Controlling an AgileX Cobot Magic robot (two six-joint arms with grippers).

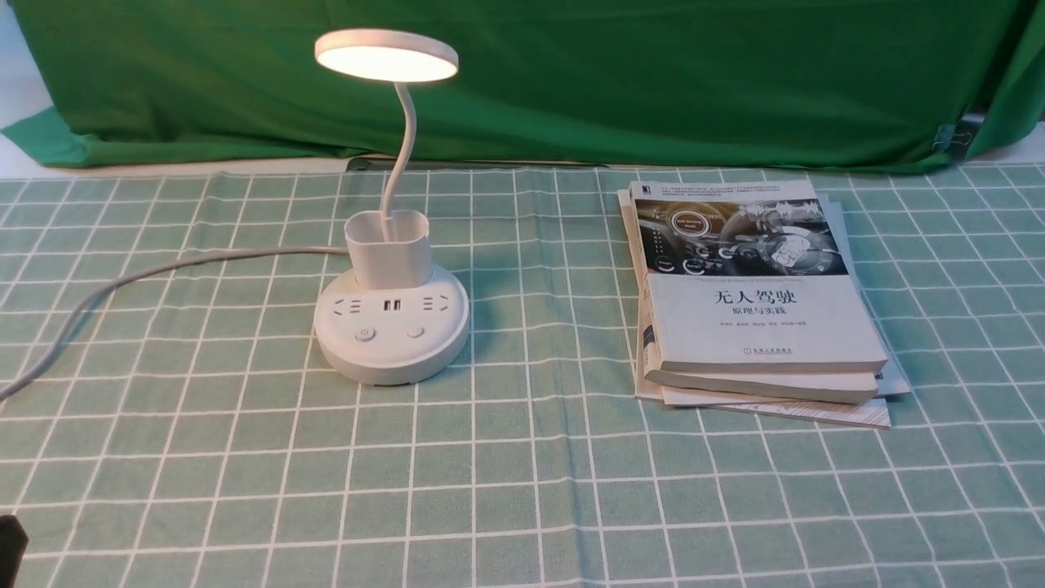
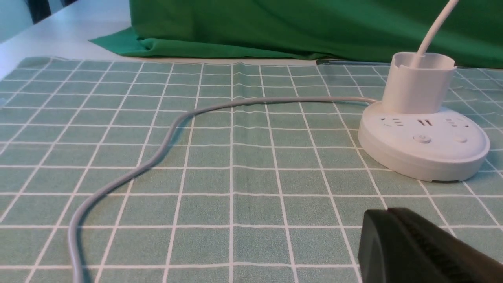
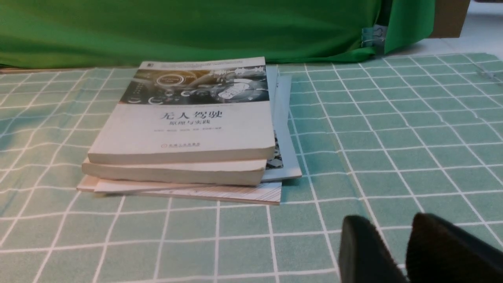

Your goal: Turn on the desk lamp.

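Observation:
The white desk lamp [image 1: 390, 327] stands left of the middle of the checked cloth. Its round disc head [image 1: 386, 55] glows with light. Two buttons [image 1: 364, 333] sit on the front of the round base, below the sockets. In the left wrist view the lamp's base [image 2: 424, 145] and cup holder lie ahead of my left gripper [image 2: 388, 211], well apart from it. The left jaws are pressed together with nothing in them. My right gripper [image 3: 393, 226] hovers low over bare cloth near the books, its fingers slightly apart and empty. The front view catches only a black corner of the left arm [image 1: 10, 545].
A grey power cord [image 1: 163, 265] runs from the lamp base off to the left edge. A stack of books [image 1: 751, 286] lies right of the middle, also seen as the books [image 3: 188, 125] in the right wrist view. A green backdrop cloth [image 1: 653, 73] closes the far side.

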